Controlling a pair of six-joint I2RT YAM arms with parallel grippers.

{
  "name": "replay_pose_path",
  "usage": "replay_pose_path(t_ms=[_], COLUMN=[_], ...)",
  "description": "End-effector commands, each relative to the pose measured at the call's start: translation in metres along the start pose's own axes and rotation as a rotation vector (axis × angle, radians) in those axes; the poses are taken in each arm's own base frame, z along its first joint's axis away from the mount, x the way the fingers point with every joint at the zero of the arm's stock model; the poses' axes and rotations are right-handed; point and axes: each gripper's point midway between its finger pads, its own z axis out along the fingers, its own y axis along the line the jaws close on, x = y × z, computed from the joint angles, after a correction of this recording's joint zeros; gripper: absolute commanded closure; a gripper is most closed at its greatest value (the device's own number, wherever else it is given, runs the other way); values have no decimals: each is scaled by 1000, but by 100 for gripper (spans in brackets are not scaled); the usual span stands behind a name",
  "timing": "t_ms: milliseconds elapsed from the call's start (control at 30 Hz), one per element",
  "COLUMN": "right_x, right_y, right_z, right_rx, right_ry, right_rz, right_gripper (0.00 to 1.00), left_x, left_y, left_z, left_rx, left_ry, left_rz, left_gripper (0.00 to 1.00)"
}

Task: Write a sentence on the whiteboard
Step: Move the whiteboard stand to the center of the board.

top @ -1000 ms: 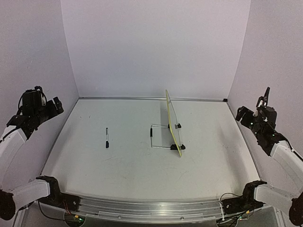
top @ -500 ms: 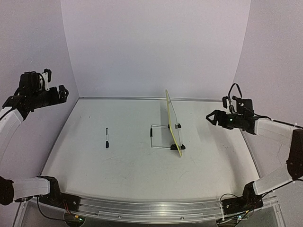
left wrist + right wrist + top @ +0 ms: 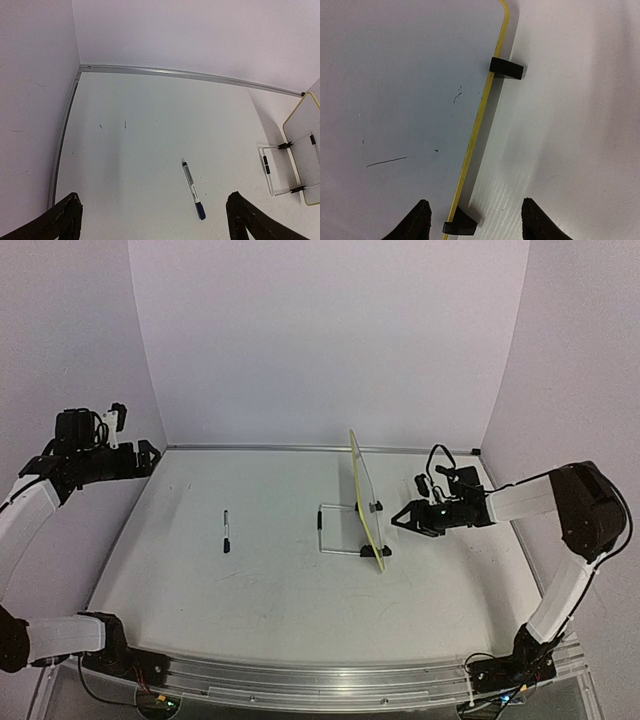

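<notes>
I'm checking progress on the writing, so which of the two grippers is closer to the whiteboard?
The right gripper: it is open, close beside the standing whiteboard, facing its yellow-framed edge. The left gripper hangs far off to the left.

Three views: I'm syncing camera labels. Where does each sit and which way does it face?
Top external: above and behind the bases, looking down; left arm, right arm, table, whiteboard, marker.
Left wrist: on the left arm, looking across the table; left gripper at bottom.
Right wrist: on the right arm, close to the whiteboard's face; right gripper at bottom.
Shared by top external and left wrist: the marker.
</notes>
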Motion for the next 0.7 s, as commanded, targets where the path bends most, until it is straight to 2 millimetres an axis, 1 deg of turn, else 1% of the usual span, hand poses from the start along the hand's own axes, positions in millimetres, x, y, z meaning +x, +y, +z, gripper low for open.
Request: replay_pose_path(t_ms=[0, 100, 167, 367, 533, 667], right_x=[-5, 5, 12, 37, 59, 75], right_y=[17, 17, 18, 22, 29, 41], right_z=[19, 26, 29, 36, 37, 37], right_rx=[-79, -89, -95, -130, -156, -179], right_ry=[-8, 14, 32, 88, 128, 156], right_rz=[-15, -7, -5, 2, 10, 2], right_gripper=[50, 54, 59, 72, 76, 78], left_x=[-10, -8, -8, -6, -4, -3], left_y=[-5, -5, -6, -5, -4, -4], left_z=[0, 2, 3, 7, 9, 10], left_rx=[27, 32, 34, 35, 33, 34], left_ry=[-40, -34, -28, -15, -5, -2], left_rz=[18, 13, 11, 6, 2, 1], left_gripper=[1, 1, 1, 1, 1, 1])
